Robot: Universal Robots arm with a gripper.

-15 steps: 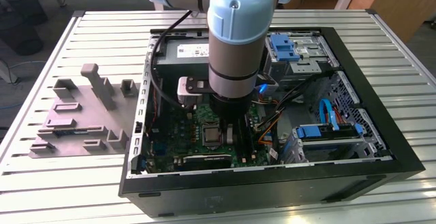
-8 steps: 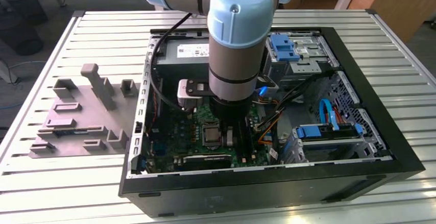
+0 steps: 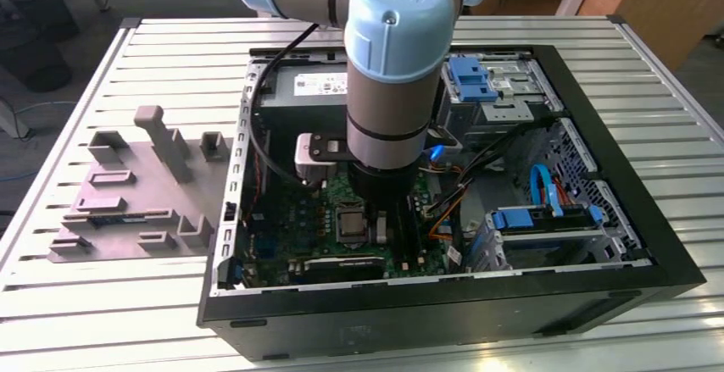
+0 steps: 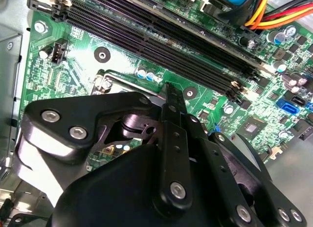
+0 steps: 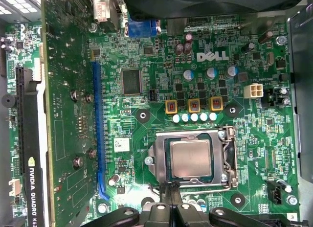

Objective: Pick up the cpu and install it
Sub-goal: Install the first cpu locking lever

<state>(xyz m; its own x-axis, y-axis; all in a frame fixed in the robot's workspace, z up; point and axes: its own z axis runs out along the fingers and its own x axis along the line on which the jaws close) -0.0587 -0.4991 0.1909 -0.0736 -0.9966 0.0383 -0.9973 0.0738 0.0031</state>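
The cpu (image 5: 190,159), a small square chip with a silvery-grey top, lies flat inside the dark metal socket frame (image 5: 229,156) on the green motherboard (image 5: 146,65). My gripper (image 5: 169,188) hovers just beside the socket's edge, its black fingers pressed together with nothing between them. In the second wrist view the gripper (image 4: 168,87) points its narrow tip at a corner of the socket frame (image 4: 105,82), and its black body covers most of the socket. In the exterior view the arm (image 3: 391,75) reaches straight down into the open computer case (image 3: 453,296) over the socket (image 3: 348,219).
Long black memory slots (image 4: 171,36) run close beside the socket. A graphics card (image 5: 29,163) stands along one board edge. A grey tray with upright posts (image 3: 125,194) lies on the slatted table at the exterior view's left. Blue drive brackets (image 3: 543,218) and orange cables (image 3: 443,211) crowd the case.
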